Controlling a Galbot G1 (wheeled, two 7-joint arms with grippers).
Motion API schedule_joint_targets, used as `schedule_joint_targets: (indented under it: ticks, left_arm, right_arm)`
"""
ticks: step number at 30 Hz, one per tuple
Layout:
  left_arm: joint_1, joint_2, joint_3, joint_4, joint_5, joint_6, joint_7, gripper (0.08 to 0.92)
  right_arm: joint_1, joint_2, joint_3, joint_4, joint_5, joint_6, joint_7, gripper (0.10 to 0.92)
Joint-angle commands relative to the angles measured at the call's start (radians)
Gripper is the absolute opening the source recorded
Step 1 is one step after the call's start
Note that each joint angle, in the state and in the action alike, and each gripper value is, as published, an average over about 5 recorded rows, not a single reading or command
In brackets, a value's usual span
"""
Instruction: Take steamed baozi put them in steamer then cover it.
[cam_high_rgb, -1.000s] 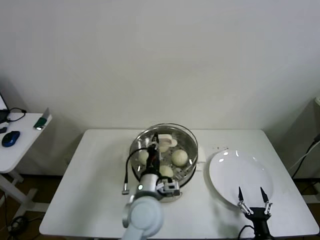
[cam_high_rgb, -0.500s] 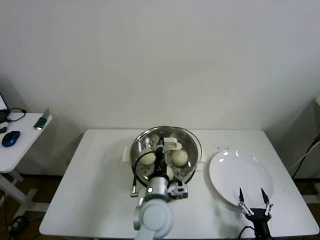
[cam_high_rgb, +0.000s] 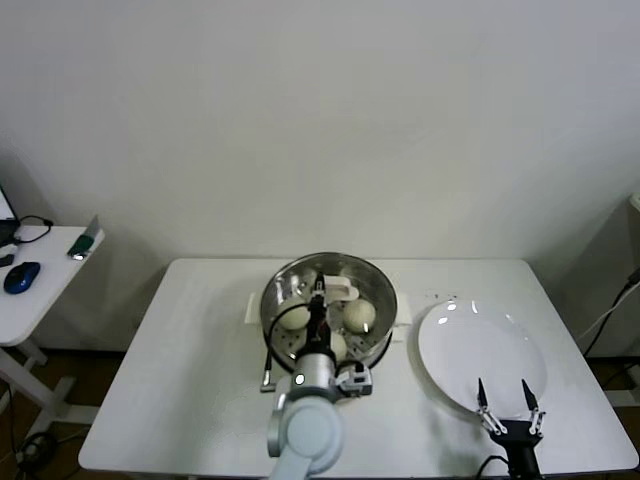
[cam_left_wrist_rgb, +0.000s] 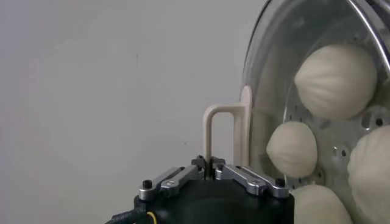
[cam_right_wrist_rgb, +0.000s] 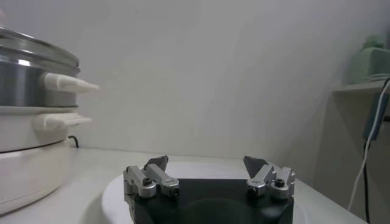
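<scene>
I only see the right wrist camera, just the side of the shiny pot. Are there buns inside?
Observer: Yes, four baozi sit on the holed tray of the steamer, under the glass cover.
Operator: Who's holding the lid?
Observer: The left gripper is shut on the cover's cream handle.
Operator: Any buns on the plate?
Observer: None. The white plate is bare, and the right gripper hovers open over its near edge.

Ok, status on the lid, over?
Left pincer shut on lid handle, lid over steamer. Buns inside. Right pincer open, idle over plate. Nothing blocking.
</scene>
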Motion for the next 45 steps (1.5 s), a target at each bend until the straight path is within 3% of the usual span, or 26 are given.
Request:
schedule_joint_targets:
  ticks: [1,20,30,40,45]
  left_arm:
    - [-0.003,-0.04,-0.004,0.024,0.008,-0.002,-0.021,0.14]
    - [-0.016,-0.043,-0.012,0.073,0.0,0.005,-0.059,0.14]
    - [0.001,-0.02,0.007,0.01,-0.042,-0.003,-0.023,0.155]
    - [0.037,0.083,0.031,-0.149,-0.165,0.007,0.023,0.421]
    - [0.081,0.162,0.023,-0.253,-0.301,-0.005,-0.003,0.56]
  right_arm:
    - [0.0,0.004,-0.001,0.001,0.0,0.003,-0.003,0.823]
    - [-0.01,0.009,-0.002,-0.004,-0.002,0.016,-0.006,0.823]
    - [-0.011,0.009,-0.004,0.006,0.0,0.008,-0.009,0.823]
    - [-0.016,0.009,-0.005,0.032,0.003,-0.049,0.004,0.823]
    - [-0.017,0.01,-0.011,0.039,0.005,-0.077,0.058,0.823]
